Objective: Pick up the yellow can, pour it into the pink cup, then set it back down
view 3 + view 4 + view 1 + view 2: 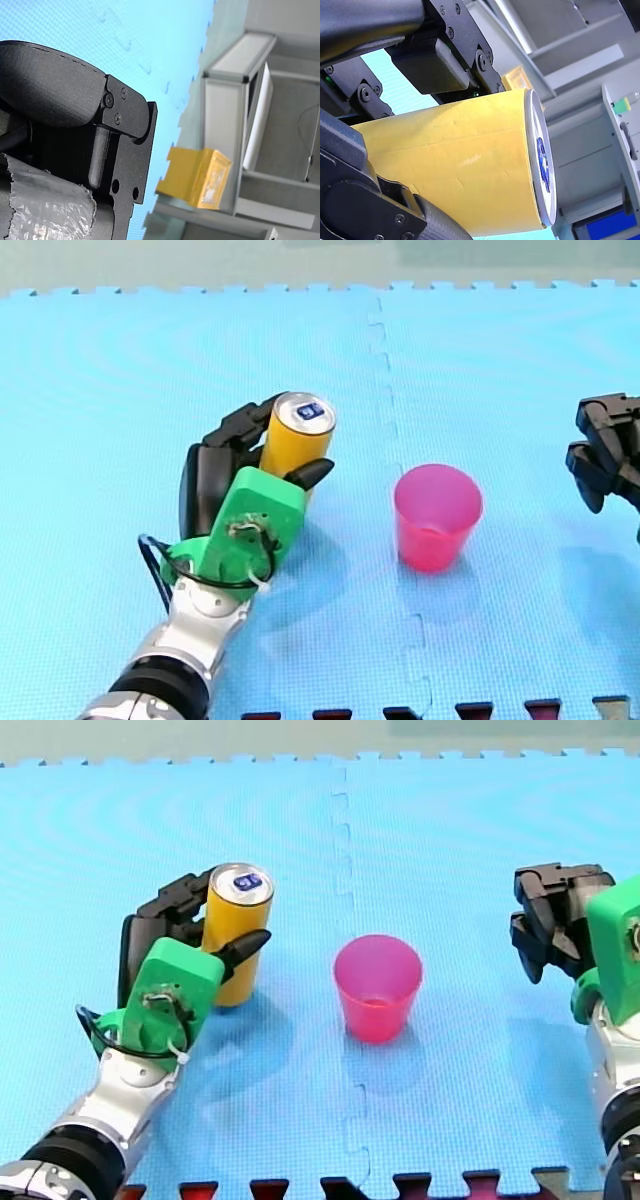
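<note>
The blue foam mat [120,360] covers the whole work surface. The left hand [205,485] reaches in over its left half and is clamped on the can [232,935]. Its fingers [245,420] wrap the far side and the thumb [312,472] presses the near side, both about mid-height on the wall. The right hand [555,915] is at the mat's right edge, well apart from everything and holding nothing. I cannot tell whether it is open or closed.

The cup [377,985] stands upright near the middle of the mat, to the right of the can, with bare mat between them. It is thin pink plastic and probably light enough to skid or tip at a knock.

The can is tall, slim and yellow, and it stands close to upright with its base at the mat. I cannot tell whether it has left the surface. Its top [303,412] is silver with a blue mark. The second wrist view shows the can wall [460,170] smooth and unbroken between the finger links.

That wall is likely thin metal. It should be stiff enough under a moderate squeeze, but slick, and it would dent if crushed. Its weight depends on its fill, which is hidden. The mid-body hold looks right: it leaves the rim clear for pouring and keeps the can balanced as it tilts.
</note>
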